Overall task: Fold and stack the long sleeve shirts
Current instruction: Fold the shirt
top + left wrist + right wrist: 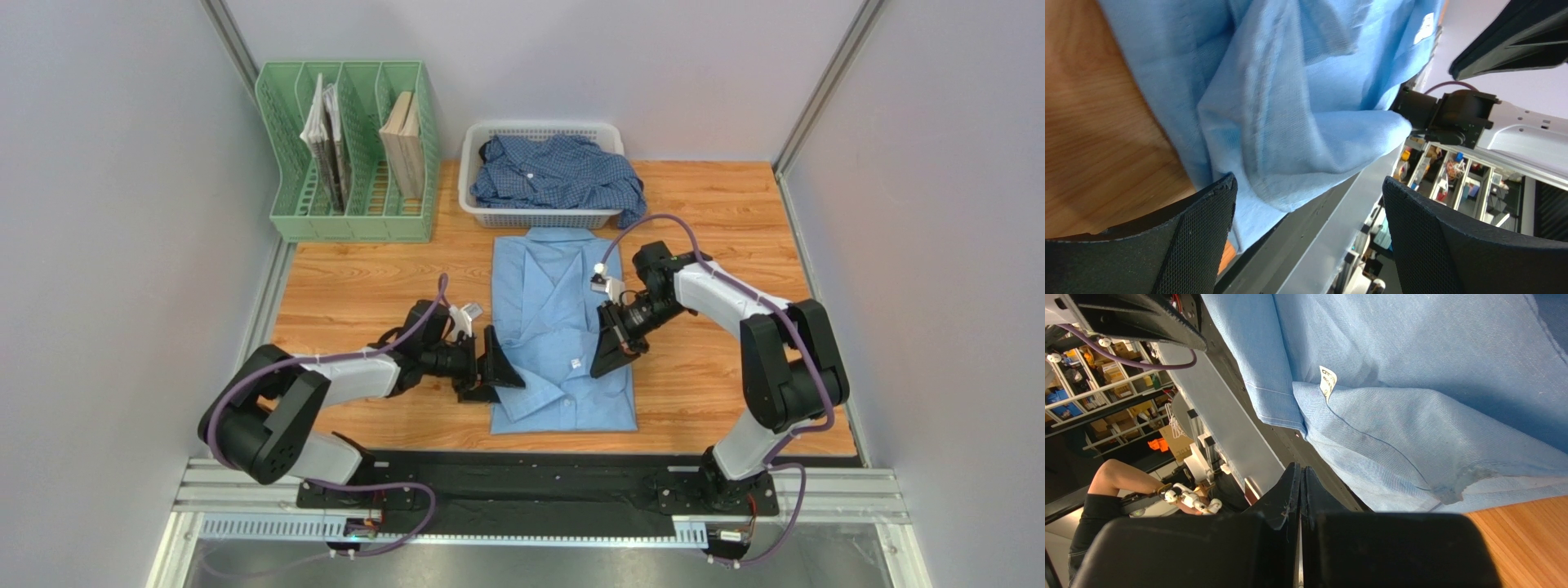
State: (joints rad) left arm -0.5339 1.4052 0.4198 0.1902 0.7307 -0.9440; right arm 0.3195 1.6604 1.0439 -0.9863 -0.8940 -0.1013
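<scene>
Inside the white basket (pixel 540 128), the checked shirt (pixel 558 172) is partly hidden.

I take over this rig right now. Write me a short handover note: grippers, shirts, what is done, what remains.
Left gripper: open, at the left edge of the light blue shirt, holding nothing.
Right gripper: shut, at that shirt's right edge; no cloth shows between its fingers.
Light blue shirt: flat on the table, sides apparently folded in to a long rectangle.
Checked shirt: crumpled in the white basket.
Left: probably fold the blue one shorter, then fold the checked one and stack both.
</scene>
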